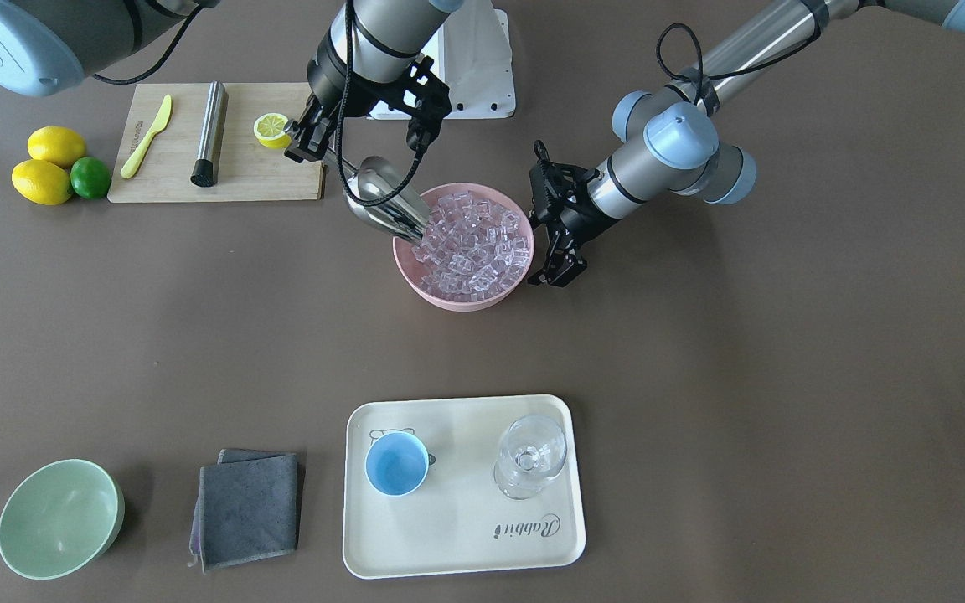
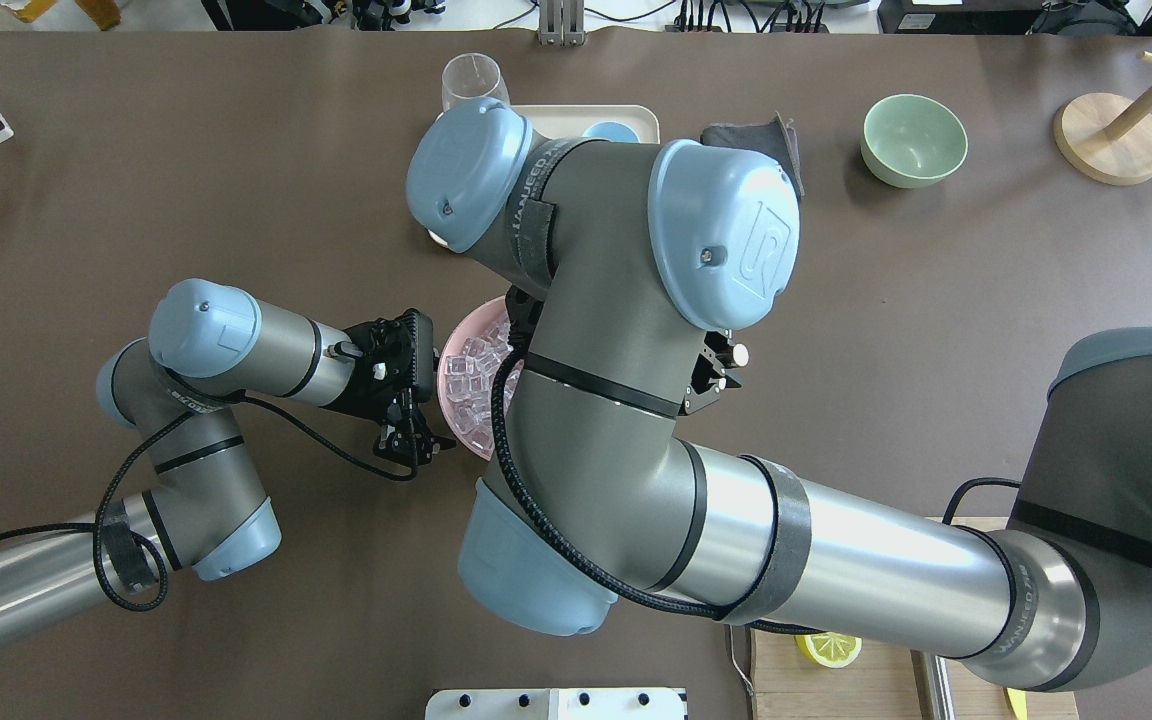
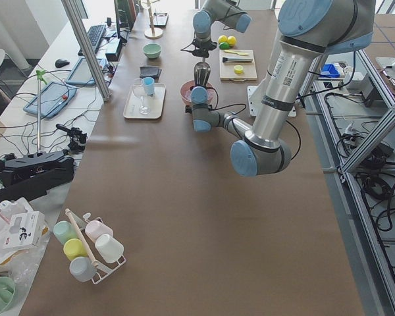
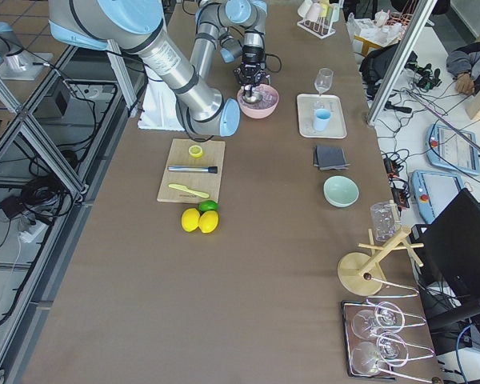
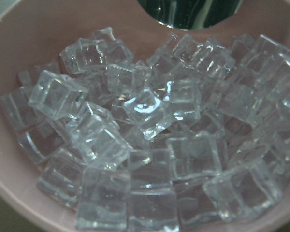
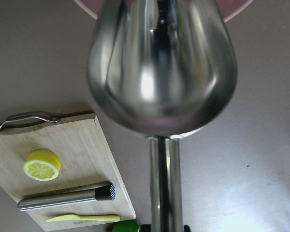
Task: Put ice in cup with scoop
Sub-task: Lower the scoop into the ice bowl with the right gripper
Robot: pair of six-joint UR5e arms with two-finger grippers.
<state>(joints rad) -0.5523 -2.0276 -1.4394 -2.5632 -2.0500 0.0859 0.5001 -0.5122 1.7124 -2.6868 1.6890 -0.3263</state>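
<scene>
Tray [image 1: 466, 536] reads "Rabbit".

Counts:
- 1 light-blue cup [image 1: 396, 465] and 1 stemmed glass [image 1: 530, 456], both on the tray
- 1 pink bowl [image 1: 457, 303] heaped with ice [image 1: 474, 243]
- 1 green bowl [image 1: 59, 519]
- 1 grey cloth [image 1: 248, 507]
- 1 cutting board [image 1: 172, 180] with a yellow knife [image 1: 146, 138], a steel cylinder [image 1: 210, 134] and a lemon half [image 1: 271, 130]
- 2 lemons [image 1: 55, 146]
- 1 lime [image 1: 90, 177]

Right gripper [image 1: 308, 144] is clamped on the handle of the scoop [image 1: 378, 197], whose trough tips into the bowl's edge against the ice. Left gripper [image 1: 556, 270] is just beside the bowl rim; I can't tell whether its jaws are apart or together. The cup is well apart from the bowl. In the overhead view the right arm hides most of the bowl and tray.
</scene>
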